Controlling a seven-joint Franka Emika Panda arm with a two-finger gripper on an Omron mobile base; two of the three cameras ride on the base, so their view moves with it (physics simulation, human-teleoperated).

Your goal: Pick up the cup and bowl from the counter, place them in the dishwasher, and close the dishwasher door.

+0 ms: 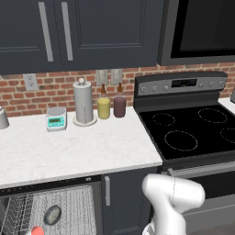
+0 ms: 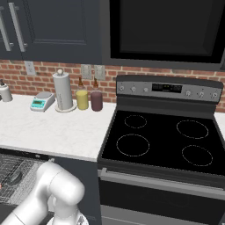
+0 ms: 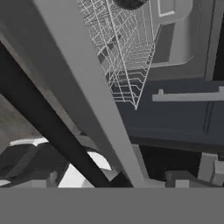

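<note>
The dishwasher (image 1: 50, 184) under the white counter (image 1: 69, 147) stands open with its wire rack (image 1: 69, 204) pulled out. The grey bowl (image 1: 53, 214) lies in the rack, and the cup (image 1: 36, 231) shows its red inside at the frame's bottom edge beside it. The right base view has the rack (image 2: 19, 165) and the bowl (image 2: 15, 176) at lower left. My arm (image 1: 172, 202) bends down in front of the narrow cabinet. The hand view looks up at the rack (image 3: 124, 57) and the bowl (image 3: 129, 3) past a pale diagonal band, likely the dishwasher door (image 3: 87, 92). My jaws stand wide, holding nothing.
A paper towel holder (image 1: 83, 103), a yellow jar (image 1: 103, 108), a maroon jar (image 1: 120, 105), a small scale (image 1: 56, 118) and a grey canister (image 1: 2, 118) line the brick wall. The black stovetop (image 1: 193, 133) lies right. The narrow cabinet door (image 1: 114, 197) adjoins the rack.
</note>
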